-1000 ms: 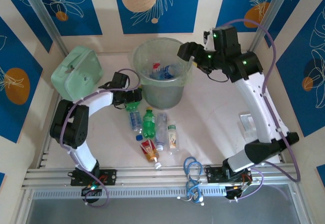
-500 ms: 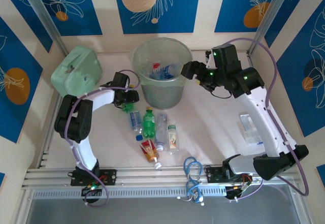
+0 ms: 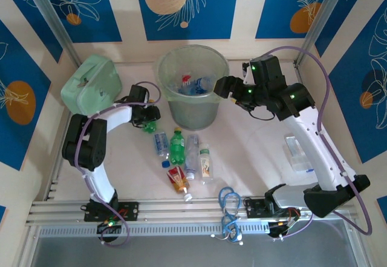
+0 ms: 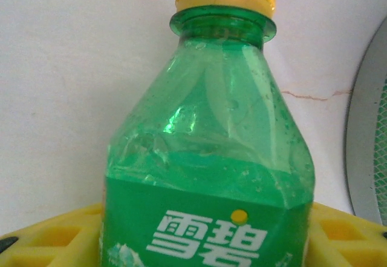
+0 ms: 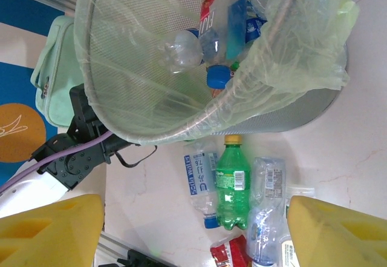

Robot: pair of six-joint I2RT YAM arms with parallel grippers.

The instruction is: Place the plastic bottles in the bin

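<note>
A: Checking the left arm. Left gripper (image 3: 147,120) pinches the green bottle (image 4: 208,158) at the label, a yellow pad (image 4: 45,240) on each side and the cap pointing away. It sits just left of the bin (image 3: 193,114), down by its base.
B: Off the table yet?
A: Can't tell, the bottle blocks the wrist view. Probably barely, if at all.
B: Right side?
A: Right gripper (image 3: 221,87) hovers at the bin's right rim, fingers (image 5: 51,230) spread wide, nothing between them. Several bottles (image 5: 181,49) are already inside.
B: So the step is lift and drop. Go straight up first, clear the rim with margin, then traverse. The liner (image 5: 302,55) drapes over the edge. Snag it and the bin could drag or tip.
A: Grip is on the body, with a crumpled shoulder above it. The wall is soft, so no harder squeeze. Slow wrist so it doesn't pivot.
B: Release over centre, low drop. Right arm should back off, or the two could clash over the rim.
A: A cluster of loose bottles (image 3: 176,148) lies on the table (image 3: 254,152) in front of the bin.
</note>
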